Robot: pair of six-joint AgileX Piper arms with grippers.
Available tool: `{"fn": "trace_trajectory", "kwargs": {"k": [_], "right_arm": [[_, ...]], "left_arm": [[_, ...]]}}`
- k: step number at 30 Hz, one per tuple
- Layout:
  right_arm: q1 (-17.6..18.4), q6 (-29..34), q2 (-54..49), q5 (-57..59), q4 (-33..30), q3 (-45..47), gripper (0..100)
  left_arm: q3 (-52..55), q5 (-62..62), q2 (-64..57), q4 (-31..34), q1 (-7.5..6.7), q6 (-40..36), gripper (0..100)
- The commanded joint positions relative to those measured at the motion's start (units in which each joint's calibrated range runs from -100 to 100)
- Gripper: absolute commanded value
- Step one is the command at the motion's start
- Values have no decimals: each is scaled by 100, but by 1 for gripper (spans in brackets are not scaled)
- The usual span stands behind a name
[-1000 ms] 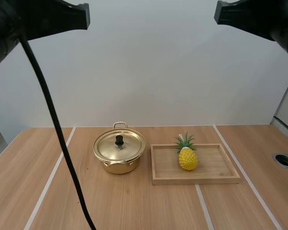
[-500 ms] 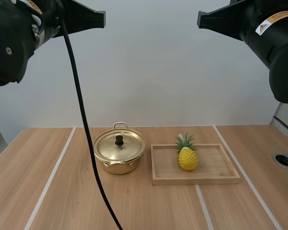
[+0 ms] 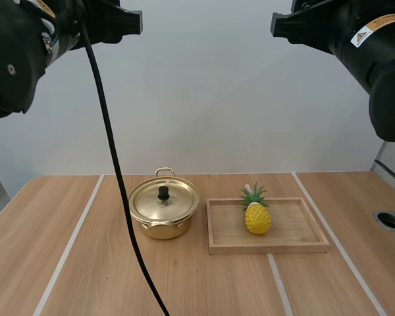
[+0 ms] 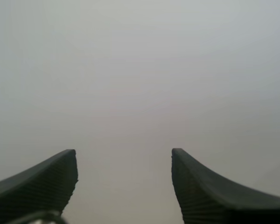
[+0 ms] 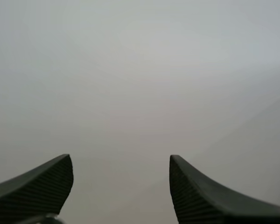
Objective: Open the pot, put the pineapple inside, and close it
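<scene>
A gold pot (image 3: 163, 212) with its lid on and a black knob (image 3: 163, 193) stands at the table's middle. To its right, a yellow pineapple (image 3: 257, 214) with green leaves lies on its side in a wooden tray (image 3: 296, 240). Both arms hang high above the table, far from these things. My left gripper (image 3: 137, 22) points inward from the upper left, my right gripper (image 3: 275, 25) from the upper right. In the left wrist view the left gripper (image 4: 124, 151) has its ribbed fingers wide apart with nothing between them. The right gripper (image 5: 121, 157) stands the same way in the right wrist view, facing a plain grey wall.
The wooden table (image 3: 184, 283) carries white stripes running front to back. A round metal-rimmed hole (image 3: 390, 220) sits near the right edge. Bare wood lies in front of the pot and the tray.
Both arms swung inward into the high view over the last second. Since half a second ago their pointed tips have turned blunt, the fingers having spread. Pot and pineapple have not moved.
</scene>
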Motion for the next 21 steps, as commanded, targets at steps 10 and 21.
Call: {"fn": "trace_trajectory", "kwargs": {"k": [10, 21], "right_arm": [[-24, 0, -35, 84, 16, -46, 100], [-24, 0, -35, 170, 16, -46, 100]], "left_arm": [[-62, 615, 204, 26, 44, 526, 100], [-62, 1496, 1200, -411, 37, 1716, 100]]}}
